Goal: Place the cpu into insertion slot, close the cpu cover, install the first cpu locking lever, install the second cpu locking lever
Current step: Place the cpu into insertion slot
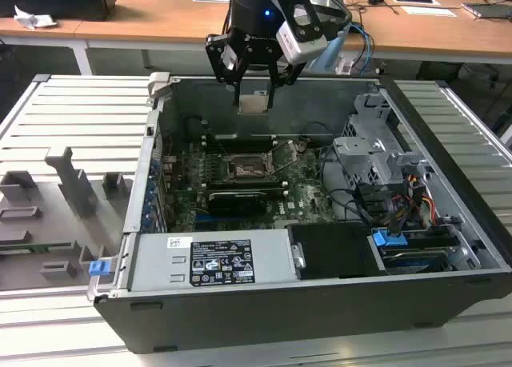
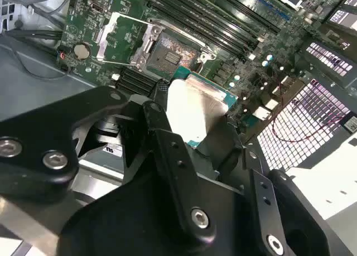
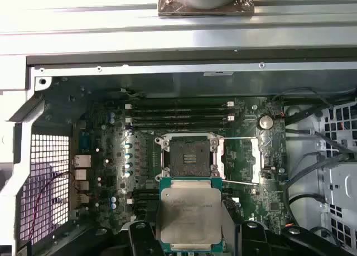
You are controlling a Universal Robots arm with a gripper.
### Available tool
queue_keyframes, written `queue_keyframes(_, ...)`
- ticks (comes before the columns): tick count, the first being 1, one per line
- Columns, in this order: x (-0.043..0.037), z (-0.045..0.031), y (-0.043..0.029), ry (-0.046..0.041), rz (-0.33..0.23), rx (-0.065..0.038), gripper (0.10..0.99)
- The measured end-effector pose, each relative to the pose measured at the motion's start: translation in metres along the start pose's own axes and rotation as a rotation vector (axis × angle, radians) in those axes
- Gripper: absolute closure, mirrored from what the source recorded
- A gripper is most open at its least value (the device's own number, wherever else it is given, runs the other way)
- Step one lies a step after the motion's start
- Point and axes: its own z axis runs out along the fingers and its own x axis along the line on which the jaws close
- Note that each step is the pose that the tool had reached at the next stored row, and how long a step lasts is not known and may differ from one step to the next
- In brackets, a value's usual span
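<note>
My gripper hangs over the back part of the open computer case, shut on the cpu, a flat silver-beige square held by its edges. In both wrist views the cpu sits between the black fingers, above and to one side of the insertion slot. The insertion slot lies bare on the green board, its dark centre showing. The cpu cover is swung open beside the socket. Two thin locking levers stand released along it.
Long black memory slots run beside the socket. A silver power supply fills the case's front, with a drive cage and cables on the exterior view's right. A grey moulded tray lies to the left. A wooden desk is behind.
</note>
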Motion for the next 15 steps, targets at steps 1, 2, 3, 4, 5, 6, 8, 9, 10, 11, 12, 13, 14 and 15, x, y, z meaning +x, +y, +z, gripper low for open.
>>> queue_keyframes(1, 0.0000, 0.0000, 0.0000, 0.0000, 0.000, 0.000, 0.561)
queue_keyframes(2, 0.0000, 0.0000, 0.0000, -0.0004, 0.005, 0.000, 0.561)
queue_keyframes(3, 0.0000, 0.0000, 0.0000, -0.0011, 0.012, 0.000, 0.561)
queue_keyframes(4, 0.0001, 0.0000, 0.0000, -0.0017, 0.020, 0.000, 0.561)
queue_keyframes(5, 0.0001, 0.0000, 0.0000, -0.0025, 0.028, 0.000, 0.561)
queue_keyframes(6, 0.0001, 0.0001, 0.0000, -0.0033, 0.037, -0.001, 0.561)
queue_keyframes(8, 0.0001, 0.0002, 0.0000, -0.0050, 0.057, -0.001, 0.561)
queue_keyframes(9, 0.0001, 0.0003, 0.0000, -0.0063, 0.071, -0.001, 0.561)
queue_keyframes(10, 0.0001, 0.0004, 0.0000, -0.0070, 0.079, -0.001, 0.561)
queue_keyframes(11, 0.0001, 0.0004, 0.0000, -0.0076, 0.086, -0.002, 0.561)
queue_keyframes(12, 0.0001, 0.0004, 0.0000, -0.0082, 0.092, -0.002, 0.561)
queue_keyframes(13, 0.0001, 0.0004, 0.0000, -0.0088, 0.099, -0.002, 0.561)
queue_keyframes(14, 0.0001, 0.0004, -0.0001, -0.0092, 0.104, -0.002, 0.561)
queue_keyframes(15, 0.0001, 0.0005, 0.0000, -0.0097, 0.108, -0.002, 0.561)
